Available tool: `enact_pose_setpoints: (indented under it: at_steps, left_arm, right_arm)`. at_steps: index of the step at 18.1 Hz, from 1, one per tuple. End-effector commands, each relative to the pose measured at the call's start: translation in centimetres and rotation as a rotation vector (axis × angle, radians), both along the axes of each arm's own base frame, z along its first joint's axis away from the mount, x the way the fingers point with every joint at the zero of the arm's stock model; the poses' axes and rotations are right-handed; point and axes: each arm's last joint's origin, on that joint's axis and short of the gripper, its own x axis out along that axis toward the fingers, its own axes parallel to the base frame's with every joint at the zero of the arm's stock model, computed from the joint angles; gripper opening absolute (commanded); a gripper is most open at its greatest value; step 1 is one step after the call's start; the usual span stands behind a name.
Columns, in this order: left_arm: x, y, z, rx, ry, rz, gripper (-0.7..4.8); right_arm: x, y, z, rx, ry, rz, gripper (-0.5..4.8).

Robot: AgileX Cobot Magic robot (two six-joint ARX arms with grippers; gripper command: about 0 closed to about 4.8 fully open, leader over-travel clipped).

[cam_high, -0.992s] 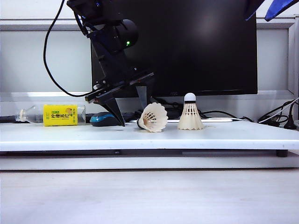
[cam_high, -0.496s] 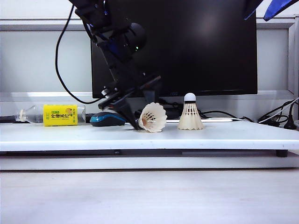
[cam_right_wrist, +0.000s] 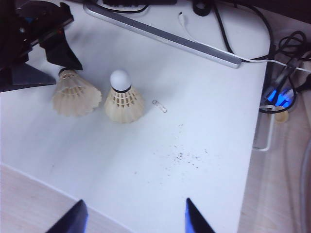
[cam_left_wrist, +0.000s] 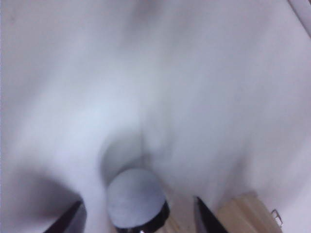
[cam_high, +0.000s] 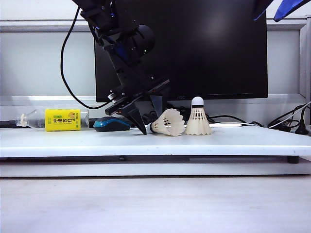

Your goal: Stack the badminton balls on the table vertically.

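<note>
While the left gripper [cam_high: 148, 127] sits low on the table [cam_high: 73, 143], its black fingers straddle the cork tip of the lying shuttlecock [cam_high: 168, 123]; jaws look spread around the cork, and a firm pinch can't be confirmed. That shuttlecock lies on its side, skirt pointing right, just beside the upright shuttlecock [cam_high: 198, 118], which stands on its skirt with the cork up, right of it. Left wrist view is blurred: rounded cork of the lying shuttlecock [cam_left_wrist: 136, 199] between two dark fingertips [cam_left_wrist: 73, 218]. Right gripper [cam_right_wrist: 133, 218] hangs above the near part of the table [cam_right_wrist: 194, 184], jaws spread wide, holding nothing, well apart from both shuttlecocks. Behind: black monitor [cam_high: 209, 48], blue mouse [cam_high: 111, 124], yellow-label bottle [cam_high: 58, 120] at far left. Small paperclip [cam_right_wrist: 160, 106] lies near the upright shuttlecock [cam_right_wrist: 123, 100].
</note>
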Motion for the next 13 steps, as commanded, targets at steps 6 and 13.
enact_pose_setpoints:
  at_steps: [6,13]
  left_arm:
    - [0.21,0.31,-1.13,0.059,0.022,0.057,3.01]
    - [0.23,0.13,-1.87,0.073,0.038,0.053,2.63]
  right_arm:
    - [-0.07,-0.02,0.31,0.010,-0.016,0.002,2.28]
    - [-0.11,0.07,0.31,0.037,-0.005,0.024,2.28]
